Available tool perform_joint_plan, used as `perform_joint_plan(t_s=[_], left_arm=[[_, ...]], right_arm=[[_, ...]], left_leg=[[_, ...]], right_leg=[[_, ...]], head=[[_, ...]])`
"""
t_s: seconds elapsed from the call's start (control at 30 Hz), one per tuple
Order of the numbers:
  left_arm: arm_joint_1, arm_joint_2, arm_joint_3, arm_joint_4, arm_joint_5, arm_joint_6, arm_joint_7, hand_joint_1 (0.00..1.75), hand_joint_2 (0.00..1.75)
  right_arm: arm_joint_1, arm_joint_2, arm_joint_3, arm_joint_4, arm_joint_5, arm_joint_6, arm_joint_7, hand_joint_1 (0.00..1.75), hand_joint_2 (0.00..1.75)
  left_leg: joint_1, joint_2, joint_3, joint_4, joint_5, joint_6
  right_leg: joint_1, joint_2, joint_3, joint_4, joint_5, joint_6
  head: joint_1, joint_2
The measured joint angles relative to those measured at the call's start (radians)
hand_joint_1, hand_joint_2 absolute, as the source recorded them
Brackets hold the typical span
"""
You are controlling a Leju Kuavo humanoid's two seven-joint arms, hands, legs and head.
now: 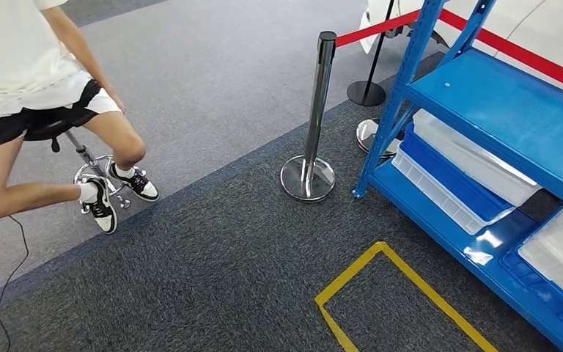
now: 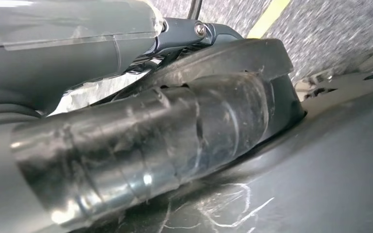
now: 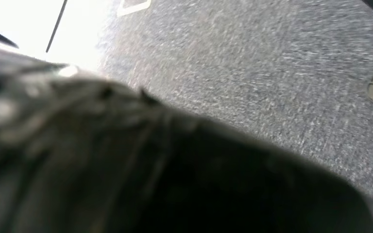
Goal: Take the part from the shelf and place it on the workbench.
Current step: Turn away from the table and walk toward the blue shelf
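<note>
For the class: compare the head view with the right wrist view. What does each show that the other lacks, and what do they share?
Head view alone: the blue shelf with clear bins, a chrome stanchion, yellow floor tape and a seated person. Right wrist view alone: a blurred dark shape, too close to identify. Shared: the grey carpet.

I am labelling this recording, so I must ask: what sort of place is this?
Probably a demonstration or exhibition area indoors. A blue shelf holds plastic bins, a chrome post carries a red rope, and yellow tape marks a square on the grey carpet.
</note>
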Motion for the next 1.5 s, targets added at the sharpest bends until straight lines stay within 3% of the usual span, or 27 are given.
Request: perform_joint_plan(t_s=[0.03, 0.1, 0.17, 0.23, 0.27, 0.3, 0.33, 0.4, 0.47, 0.53, 0.6, 0.63, 0.7, 0.77, 0.8, 0.83, 0.9, 0.97, 1.07, 1.13, 1.2, 1.23, 1.27, 1.3, 1.37, 1.43, 1.5], left_arm=[[0.002, 0.0, 0.0, 0.0, -0.006, 0.007, -0.009, 0.0, 0.0], [0.004, 0.002, 0.0, -0.001, -0.013, 0.016, -0.017, 0.0, 0.0], [0.004, 0.003, 0.001, -0.003, -0.016, 0.018, -0.021, 0.0, 0.0], [0.002, 0.003, 0.003, -0.004, -0.017, 0.021, -0.023, 0.0, 0.0], [0.001, 0.003, 0.004, -0.004, -0.016, 0.022, -0.023, 0.0, 0.0], [0.0, 0.003, 0.005, -0.004, -0.016, 0.023, -0.023, 0.0, 0.0], [0.0, 0.003, 0.006, -0.004, -0.015, 0.022, -0.022, 0.0, 0.0], [0.004, 0.004, 0.008, -0.004, -0.014, 0.022, -0.02, 0.0, 0.0], [0.006, 0.005, 0.009, -0.004, -0.014, 0.022, -0.019, 0.0, 0.0], [0.005, 0.006, 0.01, -0.004, -0.014, 0.022, -0.018, 0.0, 0.0], [0.003, 0.005, 0.012, -0.005, -0.014, 0.022, -0.016, 0.0, 0.0], [0.004, 0.005, 0.014, -0.005, -0.014, 0.021, -0.016, 0.0, 0.0], [0.008, 0.005, 0.02, -0.006, -0.014, 0.02, -0.015, 0.0, 0.0], [0.01, 0.006, 0.023, -0.006, -0.014, 0.02, -0.015, 0.0, 0.0], [0.01, 0.006, 0.025, -0.006, -0.014, 0.02, -0.014, 0.0, 0.0], [0.01, 0.006, 0.025, -0.006, -0.013, 0.019, -0.014, 0.0, 0.0], [0.009, 0.008, 0.026, -0.006, -0.012, 0.019, -0.013, 0.0, 0.0], [0.009, 0.01, 0.026, -0.006, -0.011, 0.019, -0.011, 0.0, 0.0], [0.008, 0.013, 0.027, -0.006, -0.011, 0.019, -0.009, 0.0, 0.0], [0.006, 0.014, 0.028, -0.006, -0.011, 0.019, -0.01, 0.0, 0.0], [0.005, 0.014, 0.031, -0.006, -0.011, 0.018, -0.012, 0.0, 0.0], [0.005, 0.014, 0.033, -0.006, -0.011, 0.017, -0.014, 0.0, 0.0], [0.003, 0.014, 0.036, -0.006, -0.011, 0.017, -0.015, 0.0, 0.0], [0.003, 0.014, 0.039, -0.006, -0.011, 0.016, -0.016, 0.0, 0.0], [0.003, 0.014, 0.045, -0.006, -0.01, 0.015, -0.016, 0.0, 0.0], [0.007, 0.017, 0.049, -0.006, -0.01, 0.013, -0.016, 0.0, 0.0], [0.009, 0.02, 0.051, -0.007, -0.01, 0.011, -0.016, 0.0, 0.0]], right_arm=[[0.001, 0.0, 0.0, 0.0, -0.005, 0.002, 0.001, 0.0, 0.0], [0.001, 0.001, 0.0, 0.001, -0.013, 0.005, 0.002, 0.0, 0.0], [-0.002, 0.003, -0.001, 0.001, -0.019, -0.001, 0.009, 0.0, 0.0], [-0.006, 0.01, -0.002, 0.001, -0.023, -0.023, 0.036, 0.0, 0.0], [-0.007, 0.015, -0.003, 0.001, -0.026, -0.035, 0.052, 0.0, 0.0], [-0.008, 0.021, -0.004, 0.001, -0.027, -0.045, 0.065, 0.0, 0.0], [-0.009, 0.026, -0.005, 0.001, -0.029, -0.051, 0.072, 0.0, 0.0], [-0.013, 0.037, -0.005, 0.001, -0.031, -0.054, 0.077, 0.0, 0.0], [-0.018, 0.047, -0.006, 0.001, -0.032, -0.051, 0.086, 0.0, 0.0], [-0.02, 0.053, -0.008, 0.001, -0.035, -0.039, 0.105, 0.0, 0.0], [-0.019, 0.057, -0.01, 0.0, -0.04, -0.026, 0.119, 0.0, 0.0], [-0.021, 0.058, -0.011, -0.002, -0.042, -0.022, 0.123, 0.0, 0.0], [-0.026, 0.06, -0.012, -0.005, -0.045, -0.019, 0.125, 0.0, 0.0], [-0.027, 0.06, -0.012, -0.008, -0.047, -0.017, 0.125, 0.0, 0.0], [-0.027, 0.06, -0.013, -0.01, -0.048, -0.014, 0.125, 0.0, 0.0], [-0.026, 0.06, -0.013, -0.011, -0.049, -0.012, 0.125, 0.0, 0.0], [-0.025, 0.06, -0.014, -0.012, -0.051, -0.008, 0.124, 0.0, 0.0], [-0.027, 0.062, -0.015, -0.015, -0.052, -0.006, 0.122, 0.0, 0.0], [-0.027, 0.063, -0.017, -0.018, -0.053, -0.003, 0.122, 0.0, 0.0], [-0.028, 0.063, -0.018, -0.019, -0.054, -0.003, 0.121, 0.0, 0.0], [-0.029, 0.064, -0.019, -0.02, -0.054, -0.003, 0.117, 0.0, 0.0], [-0.029, 0.064, -0.019, -0.02, -0.054, -0.003, 0.114, 0.0, 0.0], [-0.029, 0.064, -0.019, -0.021, -0.054, -0.003, 0.111, 0.0, 0.0], [-0.029, 0.063, -0.019, -0.021, -0.054, -0.003, 0.108, 0.0, 0.0], [-0.029, 0.064, -0.019, -0.021, -0.055, -0.003, 0.104, 0.0, 0.0], [-0.029, 0.068, -0.019, -0.022, -0.056, -0.003, 0.104, 0.0, 0.0], [-0.028, 0.072, -0.019, -0.023, -0.056, -0.003, 0.104, 0.0, 0.0]], left_leg=[[0.001, 0.005, 0.002, -0.001, -0.002, -0.005], [0.004, -0.025, -0.006, 0.026, -0.025, -0.017], [0.009, -0.075, -0.05, 0.127, -0.089, -0.025], [0.01, -0.09, -0.104, 0.254, -0.143, -0.026], [0.01, -0.091, -0.114, 0.281, -0.144, -0.026], [0.01, -0.092, -0.108, 0.272, -0.125, -0.024], [0.01, -0.096, -0.085, 0.224, -0.089, -0.02], [0.01, -0.134, -0.029, 0.09, -0.019, -0.011], [0.009, -0.166, -0.002, 0.012, 0.002, -0.005], [0.009, -0.157, 0.003, -0.004, 0.003, -0.001], [0.014, -0.135, 0.009, -0.021, 0.016, 0.009], [0.016, -0.122, 0.011, -0.03, 0.022, 0.015], [0.016, -0.095, 0.01, -0.036, 0.027, 0.022], [0.015, -0.068, 0.007, -0.033, 0.025, 0.022], [0.016, -0.055, 0.007, -0.031, 0.022, 0.02], [0.018, -0.044, 0.008, -0.028, 0.019, 0.017], [0.019, -0.026, 0.007, -0.015, 0.007, 0.005], [0.014, -0.012, 0.005, -0.003, -0.005, -0.009], [0.014, 0.002, 0.012, 0.002, -0.014, -0.022], [0.019, -0.034, -0.004, 0.045, -0.048, -0.031], [0.021, -0.078, -0.059, 0.165, -0.113, -0.036], [0.021, -0.086, -0.09, 0.231, -0.138, -0.035], [0.021, -0.089, -0.111, 0.275, -0.146, -0.033], [0.02, -0.09, -0.117, 0.284, -0.134, -0.029], [0.016, -0.105, -0.081, 0.193, -0.06, -0.014], [0.013, -0.162, -0.036, 0.071, 0.002, 0.004], [0.009, -0.195, -0.017, 0.018, 0.011, 0.013]], right_leg=[[-0.001, 0.011, -0.002, 0.0, 0.002, -0.007], [-0.006, 0.029, -0.004, -0.007, 0.009, -0.02], [-0.007, 0.045, -0.008, -0.01, 0.016, -0.03], [-0.005, 0.066, -0.013, -0.009, 0.018, -0.034], [-0.003, 0.078, -0.013, -0.008, 0.019, -0.034], [-0.002, 0.092, -0.012, -0.007, 0.019, -0.034], [-0.002, 0.107, -0.011, -0.006, 0.019, -0.034], [-0.001, 0.132, -0.011, -0.005, 0.02, -0.031], [-0.002, 0.154, -0.019, -0.003, 0.026, -0.022], [-0.004, 0.173, -0.029, -0.007, 0.035, -0.007], [-0.001, 0.152, -0.039, 0.007, 0.025, 0.002], [0.001, 0.127, -0.053, 0.038, 0.003, 0.004], [0.001, 0.08, -0.108, 0.153, -0.061, 0.008], [-0.004, 0.067, -0.152, 0.249, -0.092, 0.016], [-0.007, 0.063, -0.148, 0.247, -0.079, 0.021], [-0.011, 0.056, -0.125, 0.208, -0.051, 0.025], [-0.013, 0.023, -0.055, 0.077, 0.002, 0.029], [-0.009, 0.004, -0.023, 0.012, 0.015, 0.017], [-0.006, 0.029, -0.027, 0.01, 0.015, -0.007], [-0.008, 0.046, -0.027, 0.005, 0.019, -0.019], [-0.007, 0.061, -0.028, 0.003, 0.021, -0.027], [-0.005, 0.071, -0.029, 0.003, 0.021, -0.028], [-0.003, 0.083, -0.028, 0.004, 0.021, -0.029], [0.0, 0.096, -0.027, 0.004, 0.021, -0.03], [0.004, 0.125, -0.023, 0.004, 0.022, -0.03], [0.002, 0.151, -0.024, 0.004, 0.023, -0.027], [-0.005, 0.173, -0.034, 0.004, 0.029, -0.017]], head=[[0.0, 0.0], [-0.001, 0.0], [-0.001, 0.0], [-0.001, 0.0], [-0.001, 0.0], [-0.001, 0.0], [-0.001, 0.0], [-0.001, 0.0], [-0.001, 0.0], [-0.001, 0.0], [0.001, 0.0], [0.001, 0.0], [0.003, 0.0], [0.003, 0.0], [0.003, 0.0], [0.003, 0.0], [0.004, 0.0], [0.003, 0.0], [0.003, 0.0], [0.002, 0.0], [0.002, 0.0], [0.002, 0.0], [0.002, 0.0], [0.002, 0.0], [0.002, 0.0], [0.003, 0.0], [0.003, 0.0]])
